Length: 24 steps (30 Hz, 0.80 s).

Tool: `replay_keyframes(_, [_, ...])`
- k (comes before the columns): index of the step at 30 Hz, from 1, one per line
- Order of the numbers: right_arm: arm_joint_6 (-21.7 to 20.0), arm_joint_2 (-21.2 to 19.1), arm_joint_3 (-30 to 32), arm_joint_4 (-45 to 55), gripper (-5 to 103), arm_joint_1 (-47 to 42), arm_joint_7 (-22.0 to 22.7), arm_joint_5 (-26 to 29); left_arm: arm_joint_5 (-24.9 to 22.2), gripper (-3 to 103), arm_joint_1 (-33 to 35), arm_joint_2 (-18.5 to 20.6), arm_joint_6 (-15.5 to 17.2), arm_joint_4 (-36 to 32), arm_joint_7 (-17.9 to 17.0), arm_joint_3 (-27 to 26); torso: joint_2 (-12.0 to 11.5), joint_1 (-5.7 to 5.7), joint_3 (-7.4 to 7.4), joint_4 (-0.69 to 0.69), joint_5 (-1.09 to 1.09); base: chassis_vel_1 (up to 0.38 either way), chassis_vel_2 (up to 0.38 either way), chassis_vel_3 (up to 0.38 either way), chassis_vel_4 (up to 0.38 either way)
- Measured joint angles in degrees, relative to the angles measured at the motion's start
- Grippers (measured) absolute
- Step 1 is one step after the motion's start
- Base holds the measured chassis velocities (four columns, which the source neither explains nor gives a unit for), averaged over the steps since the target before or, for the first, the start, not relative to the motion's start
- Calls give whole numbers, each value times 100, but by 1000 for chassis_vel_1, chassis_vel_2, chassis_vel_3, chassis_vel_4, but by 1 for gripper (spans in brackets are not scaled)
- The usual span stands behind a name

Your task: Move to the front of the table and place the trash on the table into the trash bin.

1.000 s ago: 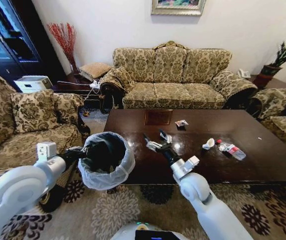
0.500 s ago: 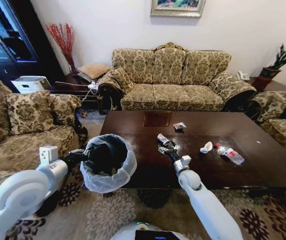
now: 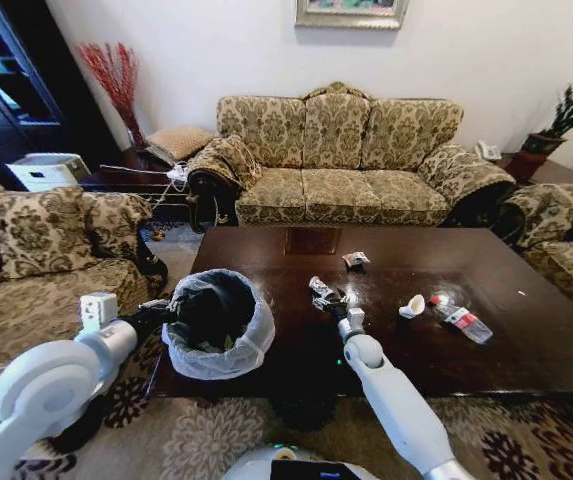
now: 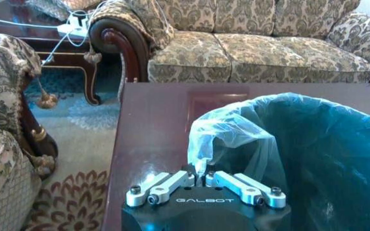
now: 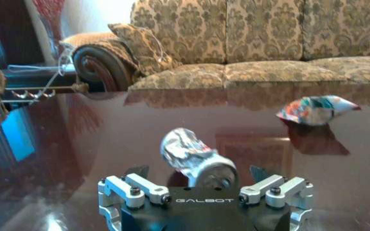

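Silver crushed can (image 5: 186,150) between spread right hand (image 3: 323,296) fingers on desk (image 3: 526,340) | left hand (image 4: 205,179) pinching trash bin (image 3: 218,322) bag rim, desk's near-left

Patterned sofa (image 3: 338,150) against wall; potted plant (image 3: 556,125) beside it.

Readable markings: the word "GALBOT" twice.
You can read it in white on the black body of the left gripper (image 4: 204,179) and again on the right gripper (image 5: 205,179); the bottle (image 3: 458,318) label stays illegible.
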Motion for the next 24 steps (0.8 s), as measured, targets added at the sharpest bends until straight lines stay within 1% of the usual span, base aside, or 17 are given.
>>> replay_keyframes(1, [0,0,0,0,103,0,0,0,0,3,0,0,0,0,0,0,0,0,0,0,0,0,0,0,0])
replay_keyframes(3, [-51,-5,8,-80,96,41,16,0,-1,3,-5,-5,0,3,4,13,-1,6,2,-1,1,0,0,0,0])
replay_keyframes(4, [-51,-5,8,-80,96,41,16,0,-1,3,-5,-5,0,3,4,13,-1,6,2,-1,1,0,0,0,0])
replay_keyframes(7, [-43,-5,14,-213,81,101,17,-5,-1,3,-10,-22,-5,7,6,24,-3,12,5,-2,1,0,0,0,0])
replay_keyframes(8, [-43,-5,14,-213,81,101,17,-5,-1,3,-10,-22,-5,7,6,24,-3,12,5,-2,1,0,0,0,0])
replay_keyframes(11, [-28,-4,16,-221,64,103,12,-1,0,3,-8,-34,-9,7,8,26,-2,8,4,-2,1,0,0,0,0])
replay_keyframes(13, [-24,-8,16,-215,64,98,10,2,1,3,-6,-36,-9,7,9,27,-2,7,3,-1,1,0,0,0,0])
replay_keyframes(16, [-12,-25,20,-174,49,76,-5,13,7,3,-3,-36,-9,7,10,27,-2,6,2,-1,1,0,0,0,0])
replay_keyframes(17, [-12,-25,20,-174,49,76,-5,13,7,3,-3,-36,-9,7,10,27,-2,6,2,-1,1,0,0,0,0])
replay_keyframes(19, [-1,-59,28,-120,44,47,-27,30,9,3,3,-26,-10,8,12,15,-2,7,3,-1,1,0,0,0,0])
replay_keyframes(21, [4,-79,36,-63,44,18,-29,53,9,3,12,-18,-12,8,13,-6,-3,8,4,-1,2,0,0,0,0])
replay_keyframes(24, [79,-160,80,377,44,-143,-46,104,10,3,51,11,-14,16,15,-81,-2,8,3,-1,2,0,0,0,0])
